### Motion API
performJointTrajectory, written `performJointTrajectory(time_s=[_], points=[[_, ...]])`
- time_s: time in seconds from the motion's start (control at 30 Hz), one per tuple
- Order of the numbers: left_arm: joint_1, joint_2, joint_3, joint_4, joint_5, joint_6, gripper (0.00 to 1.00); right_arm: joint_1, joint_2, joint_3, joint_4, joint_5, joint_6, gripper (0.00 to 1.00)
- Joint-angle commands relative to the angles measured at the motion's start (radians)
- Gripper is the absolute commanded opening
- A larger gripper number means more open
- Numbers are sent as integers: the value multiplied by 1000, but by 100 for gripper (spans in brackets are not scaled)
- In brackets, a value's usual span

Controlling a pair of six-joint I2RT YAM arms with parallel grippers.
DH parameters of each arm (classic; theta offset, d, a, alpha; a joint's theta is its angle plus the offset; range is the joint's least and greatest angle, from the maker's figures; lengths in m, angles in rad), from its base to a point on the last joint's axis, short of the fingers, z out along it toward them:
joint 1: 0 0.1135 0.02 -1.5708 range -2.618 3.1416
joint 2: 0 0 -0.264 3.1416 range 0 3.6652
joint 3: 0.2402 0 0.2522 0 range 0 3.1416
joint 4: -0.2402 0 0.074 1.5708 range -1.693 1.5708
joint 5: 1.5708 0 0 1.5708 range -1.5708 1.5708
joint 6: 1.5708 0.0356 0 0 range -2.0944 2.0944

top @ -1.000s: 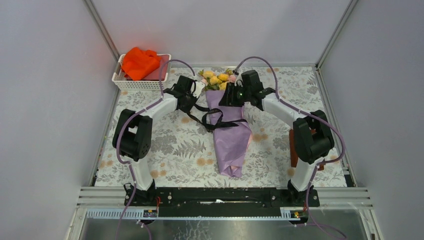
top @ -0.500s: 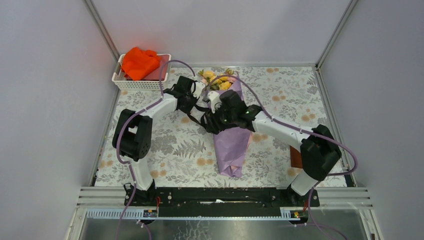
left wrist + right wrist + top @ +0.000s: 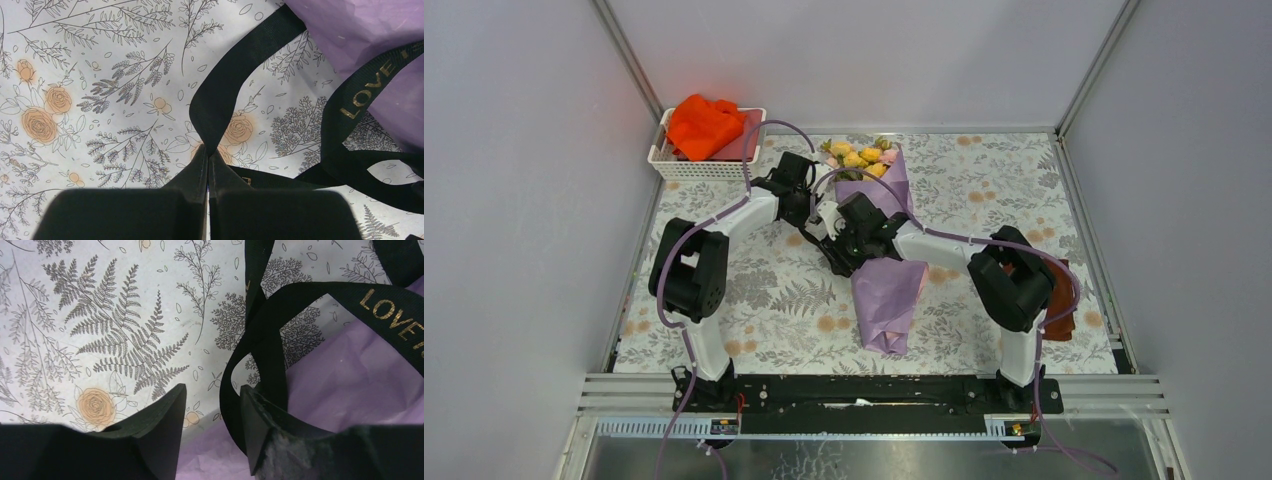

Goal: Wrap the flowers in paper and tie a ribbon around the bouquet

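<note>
The ribbon (image 3: 220, 100) looks limp, slick and light. The left gripper (image 3: 208, 155) pinches one strand; the right gripper (image 3: 212, 402), jaws spread, should take the nearby loop flat.

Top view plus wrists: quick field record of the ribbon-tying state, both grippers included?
left gripper: shut on the ribbon, pinching a twisted strand
right gripper: open, a ribbon loop passing between its fingers, not clamped
bouquet: lying on the floral table cover, flowers at the far end
ribbon on bouquet: loose loops across and beside it; no tight knot seen
basket: far left corner, holds an orange cloth
</note>
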Motion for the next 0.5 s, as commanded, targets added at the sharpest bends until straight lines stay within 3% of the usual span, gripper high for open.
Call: performJointTrajectory(time_s=[0.0,0.17,0.37,0.47], points=[[-5,-24,-4,14,10,5,0,11,17,44,44,19,-47,48],[-3,-27,-4,13,13,8,0,10,29,44,42,2,-40,25],[-3,-26,-1,11,15,6,0,10,38,34,41,31,-32,26],[-3,-26,-1,9,17,5,0,9,51,28,56,33,-19,16]])
